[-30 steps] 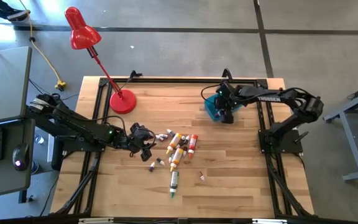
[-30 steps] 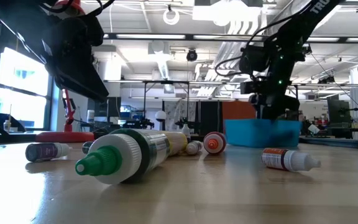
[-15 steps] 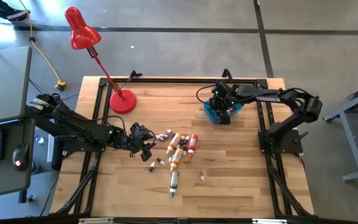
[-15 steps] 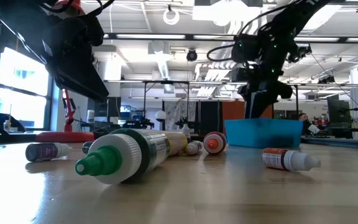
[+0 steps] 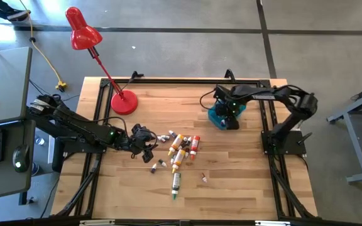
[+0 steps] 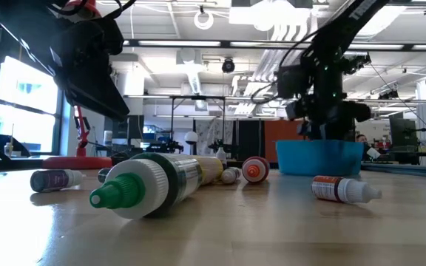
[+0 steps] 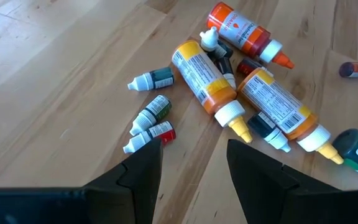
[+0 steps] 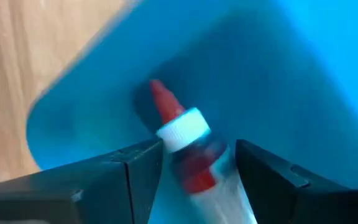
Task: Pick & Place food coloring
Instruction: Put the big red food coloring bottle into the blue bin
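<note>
Blue plastic bin [image 5: 217,117], right tool [image 8: 191,163] apparently gripping red bottle [image 8: 182,140], left tool [image 7: 191,165] open.

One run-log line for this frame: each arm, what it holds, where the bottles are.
right gripper: over blue bin, fingers around red bottle | left gripper: open beside bottle pile | pile on table

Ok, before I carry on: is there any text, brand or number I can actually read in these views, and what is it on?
Little reads clearly in any view.
Yellow-orange bottles: printed label panels, too small to read.
Red bottle: a label mark, blurred, unreadable.
Small dropper bottles: labels too tiny to read.
Right arm over the blue bin: pale lettering, illegible here.
Bottle between the right gripper fingers: blurred, no text legible.
</note>
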Controlling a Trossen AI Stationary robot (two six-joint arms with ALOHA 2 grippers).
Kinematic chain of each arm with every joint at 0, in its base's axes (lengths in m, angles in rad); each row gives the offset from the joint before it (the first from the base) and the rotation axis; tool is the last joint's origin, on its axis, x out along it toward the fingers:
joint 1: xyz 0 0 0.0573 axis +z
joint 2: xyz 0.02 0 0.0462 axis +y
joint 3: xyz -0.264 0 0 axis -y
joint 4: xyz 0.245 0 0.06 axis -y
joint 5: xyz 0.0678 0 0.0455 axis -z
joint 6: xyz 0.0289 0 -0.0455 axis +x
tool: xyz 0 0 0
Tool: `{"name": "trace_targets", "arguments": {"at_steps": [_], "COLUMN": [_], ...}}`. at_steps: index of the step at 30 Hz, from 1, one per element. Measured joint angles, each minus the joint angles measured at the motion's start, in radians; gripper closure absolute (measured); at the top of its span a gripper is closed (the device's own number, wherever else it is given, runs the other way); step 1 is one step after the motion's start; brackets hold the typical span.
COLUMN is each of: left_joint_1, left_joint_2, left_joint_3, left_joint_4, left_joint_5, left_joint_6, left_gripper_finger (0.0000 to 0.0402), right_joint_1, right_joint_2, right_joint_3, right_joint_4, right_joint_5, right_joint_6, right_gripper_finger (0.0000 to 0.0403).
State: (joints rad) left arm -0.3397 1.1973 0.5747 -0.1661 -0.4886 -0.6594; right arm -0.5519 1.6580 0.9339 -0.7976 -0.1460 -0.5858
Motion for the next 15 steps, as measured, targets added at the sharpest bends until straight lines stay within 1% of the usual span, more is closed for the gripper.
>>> {"name": "trace_targets", "arguments": {"at_steps": [2, 5, 9, 12, 15], "left_joint_1": [0.0, 0.0, 0.0, 0.0, 0.0], "left_joint_2": [0.0, 0.0, 0.0, 0.0, 0.0], "left_joint_3": [0.0, 0.0, 0.0, 0.0, 0.0], "left_joint_4": [0.0, 0.0, -0.003, -0.011, -0.017], "left_joint_5": [0.0, 0.0, 0.0, 0.0, 0.0], "left_joint_6": [0.0, 0.0, 0.0, 0.002, 0.002], "left_gripper_finger": [0.0223, 0.0223, 0.0223, 0.0223, 0.0223], "right_joint_1": [0.009, 0.025, 0.035, 0.026, 0.014], "right_joint_2": [0.053, 0.111, 0.144, 0.148, 0.152], "right_joint_3": [0.002, 0.019, 0.058, 0.115, 0.181], "right_joint_4": [-0.006, -0.025, -0.038, -0.055, -0.051], "right_joint_5": [0.01, 0.054, 0.121, 0.154, 0.132], "right_joint_6": [-0.033, -0.075, -0.119, -0.103, -0.086], "right_gripper_finger": [0.0206, 0.0206, 0.0212, 0.0229, 0.0253]}}
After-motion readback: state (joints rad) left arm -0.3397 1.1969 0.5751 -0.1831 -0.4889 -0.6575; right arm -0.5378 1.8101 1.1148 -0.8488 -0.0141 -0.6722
